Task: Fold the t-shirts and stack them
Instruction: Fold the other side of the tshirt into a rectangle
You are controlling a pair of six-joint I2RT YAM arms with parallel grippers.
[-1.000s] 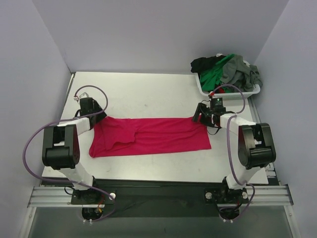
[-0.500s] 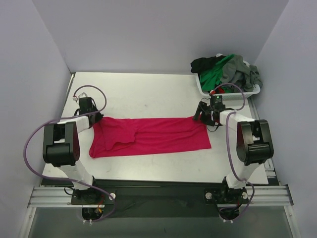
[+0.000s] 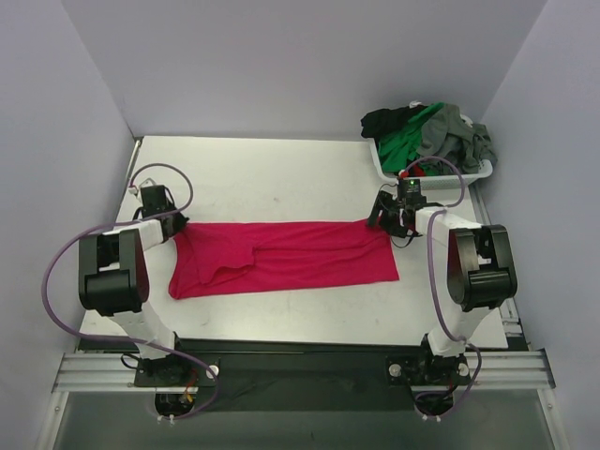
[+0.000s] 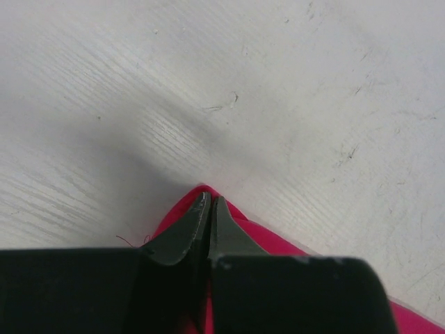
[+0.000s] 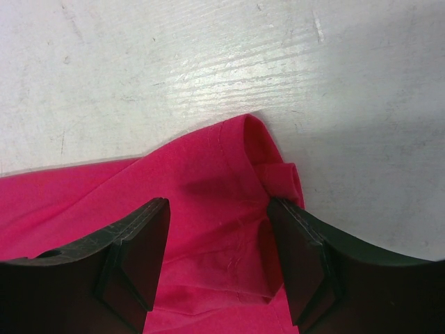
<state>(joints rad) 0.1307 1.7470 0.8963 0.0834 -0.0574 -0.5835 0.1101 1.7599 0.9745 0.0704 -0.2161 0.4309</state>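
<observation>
Left tool (image 4: 208, 209) closed, apparently pinching the crimson t-shirt (image 3: 300, 258); right tool (image 5: 219, 216) open astride its other end.

Spread t-shirt (image 3: 281, 258) on the table (image 3: 281, 173): left gripper (image 4: 208, 209) at its far left corner, right gripper (image 5: 217, 205) over its far right corner. Basket (image 3: 382, 170) of heaped t-shirts (image 3: 427, 129) behind, apparently slightly right of, the right gripper.

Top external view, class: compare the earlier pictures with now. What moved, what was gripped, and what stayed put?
The left gripper shifted left and closed on a corner of the crimson t-shirt. The right gripper edged slightly farther out, jaws open over the opposite corner. The shirt's spread and the basket stayed put.
</observation>
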